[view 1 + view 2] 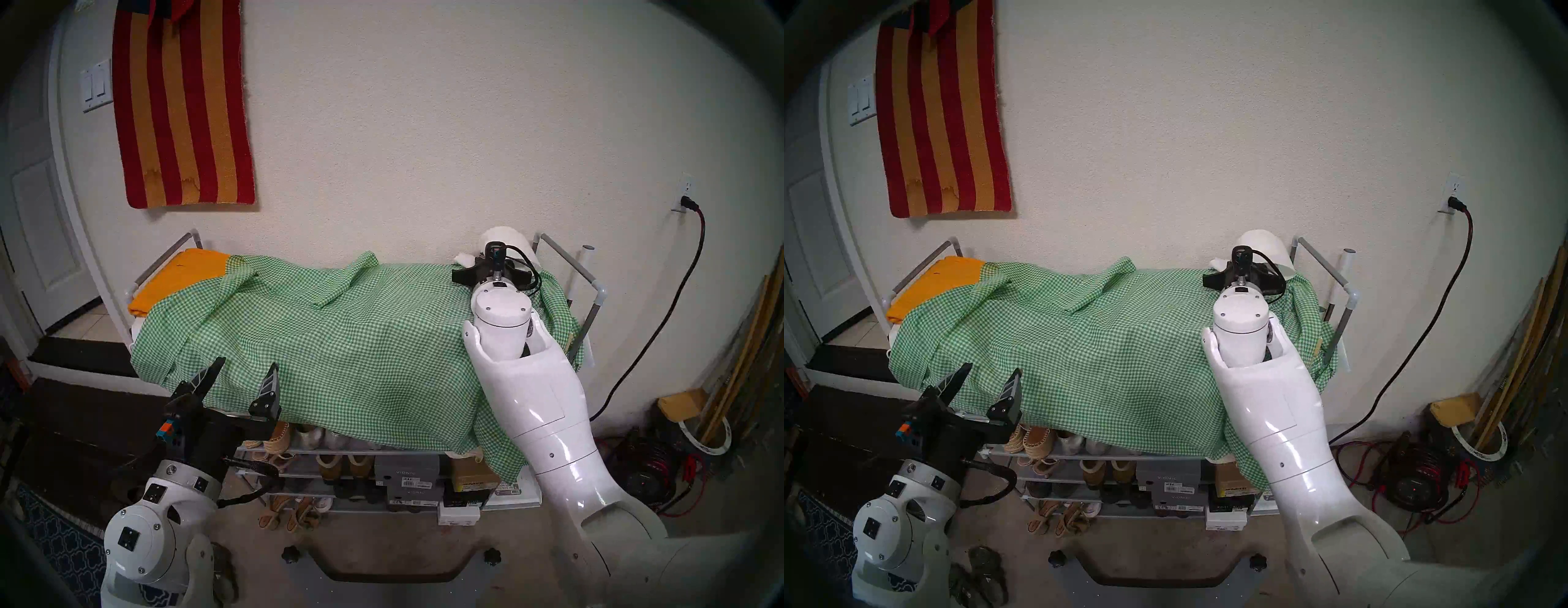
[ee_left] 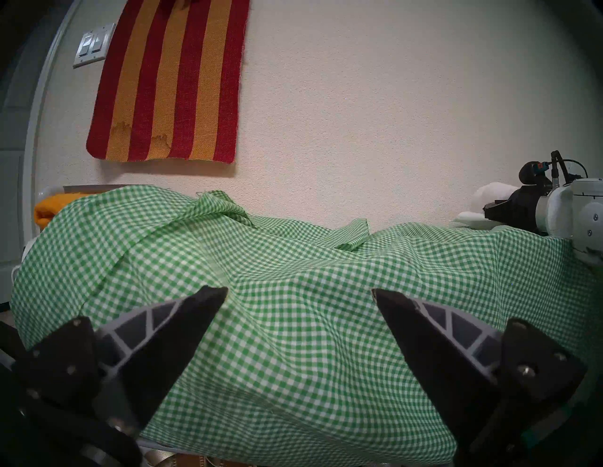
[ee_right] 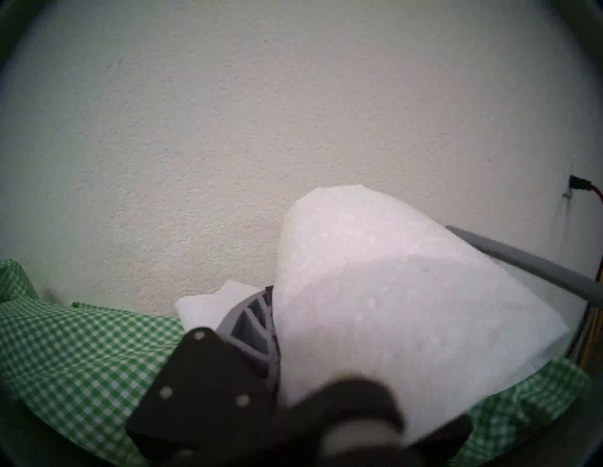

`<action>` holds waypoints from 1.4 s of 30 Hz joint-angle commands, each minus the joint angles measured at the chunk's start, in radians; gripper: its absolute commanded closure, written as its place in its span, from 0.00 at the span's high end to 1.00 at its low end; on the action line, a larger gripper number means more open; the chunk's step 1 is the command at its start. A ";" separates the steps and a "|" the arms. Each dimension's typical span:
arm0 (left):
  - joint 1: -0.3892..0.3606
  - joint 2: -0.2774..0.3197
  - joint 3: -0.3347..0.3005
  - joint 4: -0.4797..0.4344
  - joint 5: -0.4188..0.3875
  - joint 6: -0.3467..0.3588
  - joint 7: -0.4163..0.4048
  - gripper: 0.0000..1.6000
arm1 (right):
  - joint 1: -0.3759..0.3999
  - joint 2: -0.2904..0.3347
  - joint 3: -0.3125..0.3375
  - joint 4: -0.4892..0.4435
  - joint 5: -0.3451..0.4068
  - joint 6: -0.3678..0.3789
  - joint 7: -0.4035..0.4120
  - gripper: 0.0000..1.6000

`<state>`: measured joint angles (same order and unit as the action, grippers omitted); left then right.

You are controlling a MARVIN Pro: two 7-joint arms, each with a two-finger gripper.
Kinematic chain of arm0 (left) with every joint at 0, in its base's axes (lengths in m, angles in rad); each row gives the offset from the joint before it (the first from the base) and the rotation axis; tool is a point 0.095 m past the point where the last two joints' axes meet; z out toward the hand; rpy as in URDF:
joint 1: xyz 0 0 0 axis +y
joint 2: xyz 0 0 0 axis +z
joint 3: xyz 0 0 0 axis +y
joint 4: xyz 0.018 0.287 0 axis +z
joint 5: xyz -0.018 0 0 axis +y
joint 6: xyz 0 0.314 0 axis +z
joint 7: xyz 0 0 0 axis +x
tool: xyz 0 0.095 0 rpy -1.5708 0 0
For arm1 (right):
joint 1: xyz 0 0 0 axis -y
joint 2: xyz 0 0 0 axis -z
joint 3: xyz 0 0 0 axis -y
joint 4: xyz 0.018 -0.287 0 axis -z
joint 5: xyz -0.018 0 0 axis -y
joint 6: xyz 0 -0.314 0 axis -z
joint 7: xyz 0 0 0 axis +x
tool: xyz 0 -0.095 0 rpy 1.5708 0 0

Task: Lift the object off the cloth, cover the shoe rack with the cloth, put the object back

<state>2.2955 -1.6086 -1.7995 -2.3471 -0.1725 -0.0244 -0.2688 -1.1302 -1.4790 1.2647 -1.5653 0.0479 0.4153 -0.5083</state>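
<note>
At the head view's upper right, the right gripper (image 1: 488,265) clamps the tissue roll (image 1: 511,240) above the gingham cloth (image 1: 339,339) draping the shoe rack (image 1: 592,288). The left gripper (image 1: 244,378) gapes wide, lower left.

A home entryway or garage: white panelled door (image 1: 42,237) far left, grey tube shoe rack (image 1: 382,458) holding shoes, bare concrete floor (image 1: 382,547)

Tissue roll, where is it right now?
Head view: tissue roll sits far right atop the gingham cloth, against the wall beside the rack's right end rail, in the right gripper.
</note>
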 commanded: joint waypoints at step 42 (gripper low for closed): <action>-0.001 0.001 0.000 -0.001 -0.002 0.002 -0.002 1.00 | -0.042 -0.106 -0.101 -0.083 -0.253 -0.232 -0.410 0.00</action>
<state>2.2955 -1.6086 -1.7995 -2.3470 -0.1725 -0.0244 -0.2689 -1.1855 -1.5565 1.2003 -1.6288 -0.1734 0.1879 -0.8902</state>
